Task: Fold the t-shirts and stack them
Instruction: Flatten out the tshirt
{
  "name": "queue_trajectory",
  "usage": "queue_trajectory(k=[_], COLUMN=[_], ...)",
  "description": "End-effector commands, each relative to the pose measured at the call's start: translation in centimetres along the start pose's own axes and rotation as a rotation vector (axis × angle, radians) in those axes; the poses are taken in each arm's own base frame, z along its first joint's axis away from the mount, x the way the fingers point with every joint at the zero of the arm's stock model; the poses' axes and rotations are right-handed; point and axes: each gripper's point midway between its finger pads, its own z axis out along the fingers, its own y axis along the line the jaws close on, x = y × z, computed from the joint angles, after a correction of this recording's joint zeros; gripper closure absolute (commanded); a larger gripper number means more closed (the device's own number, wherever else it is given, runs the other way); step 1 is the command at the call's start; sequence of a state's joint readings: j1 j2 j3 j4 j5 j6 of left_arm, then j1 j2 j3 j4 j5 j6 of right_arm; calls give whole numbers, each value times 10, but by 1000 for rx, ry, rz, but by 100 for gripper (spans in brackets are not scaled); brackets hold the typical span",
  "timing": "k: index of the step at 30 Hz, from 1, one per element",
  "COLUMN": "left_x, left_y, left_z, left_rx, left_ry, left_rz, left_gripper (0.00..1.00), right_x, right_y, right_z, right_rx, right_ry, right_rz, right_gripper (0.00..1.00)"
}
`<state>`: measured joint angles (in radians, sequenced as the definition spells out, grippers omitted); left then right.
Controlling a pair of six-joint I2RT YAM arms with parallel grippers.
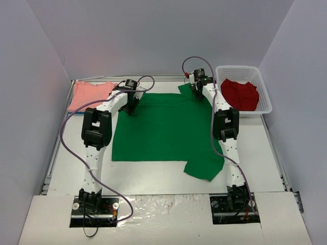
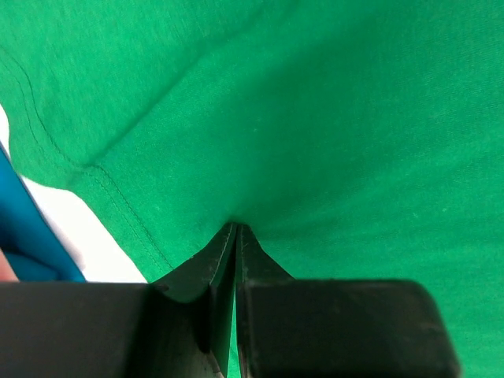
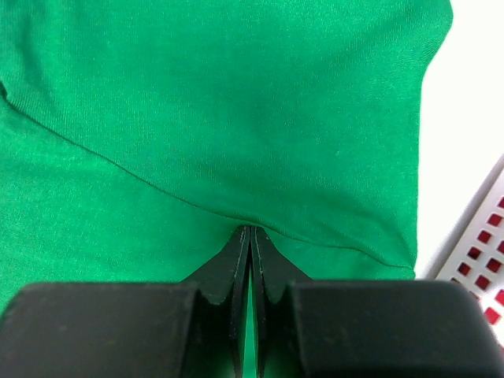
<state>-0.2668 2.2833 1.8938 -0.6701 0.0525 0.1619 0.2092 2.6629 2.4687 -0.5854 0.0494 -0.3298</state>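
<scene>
The bright green t-shirt [image 1: 163, 130] lies spread flat in the middle of the table, one sleeve sticking out at its near right corner. My left gripper [image 1: 131, 104] is shut on its far left edge, with cloth pinched between the jaws in the left wrist view [image 2: 236, 230]. My right gripper [image 1: 196, 92] is shut on its far right edge near a sleeve, as the right wrist view [image 3: 250, 231] shows. A salmon-pink t-shirt [image 1: 89, 94] lies folded at the far left. A red t-shirt [image 1: 240, 94] lies in the basket. A strip of teal-blue cloth [image 2: 24, 228] shows at the left of the left wrist view.
A white plastic mesh basket [image 1: 265, 99] stands at the far right, close to my right gripper; its wall shows in the right wrist view [image 3: 480, 252]. Grey walls enclose the table on three sides. Cables loop off both arms.
</scene>
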Motion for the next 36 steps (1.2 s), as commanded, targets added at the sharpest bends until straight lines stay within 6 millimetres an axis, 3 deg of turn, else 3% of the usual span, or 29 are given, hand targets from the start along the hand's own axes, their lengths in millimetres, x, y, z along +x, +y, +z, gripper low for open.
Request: queue_trajectory(k=[1, 8, 15, 20, 23, 24, 25, 26, 27, 29, 30, 32, 33, 34, 35, 36], left_x=[1, -16, -6, -8, -14, -20, -19, -22, -28, -28, -32, -26, -26, -23, -7, -4], left_y=[7, 12, 15, 12, 10, 10, 9, 10, 11, 11, 11, 8, 10, 9, 5, 7], left_z=[4, 10, 11, -5, -30, -47, -54, -64, -82, -97, -114, -126, -145, -150, -147, -165], left_rx=[-10, -26, -40, -27, -21, -21, -19, -21, -32, -40, -47, -55, -72, -77, -70, -89], left_ry=[35, 17, 31, 0, -51, -81, -85, -102, -138, -159, -191, -191, -222, -227, -198, -232], left_rz=[0, -4, -2, 6, 24, 26, 29, 35, 39, 49, 55, 80, 86, 114, 134, 174], left_gripper=[98, 98, 98, 98, 98, 97, 96, 93, 86, 83, 78, 73, 72, 70, 70, 70], right_x=[11, -3, -20, -33, -44, -57, -53, -55, -65, -60, -67, -53, -54, -47, -20, -16], right_y=[-6, -7, -1, 5, 6, 4, 6, 6, 5, 8, 6, 10, 6, 7, 17, 15], right_z=[11, 11, 2, -14, -43, -66, -72, -80, -103, -116, -138, -145, -168, -175, -168, -191], right_rx=[27, 20, 10, 27, 4, 14, 17, 20, 25, 23, 28, 21, 27, 20, -10, -15], right_ry=[35, -18, -67, -90, -131, -170, -160, -166, -204, -198, -230, -203, -229, -222, -161, -184], right_rz=[-4, -9, -32, -87, -81, -81, -88, -89, -92, -102, -99, -109, -113, -122, -141, -151], right_gripper=[100, 100, 100, 98, 95, 95, 95, 95, 95, 94, 94, 91, 87, 72, 68, 64])
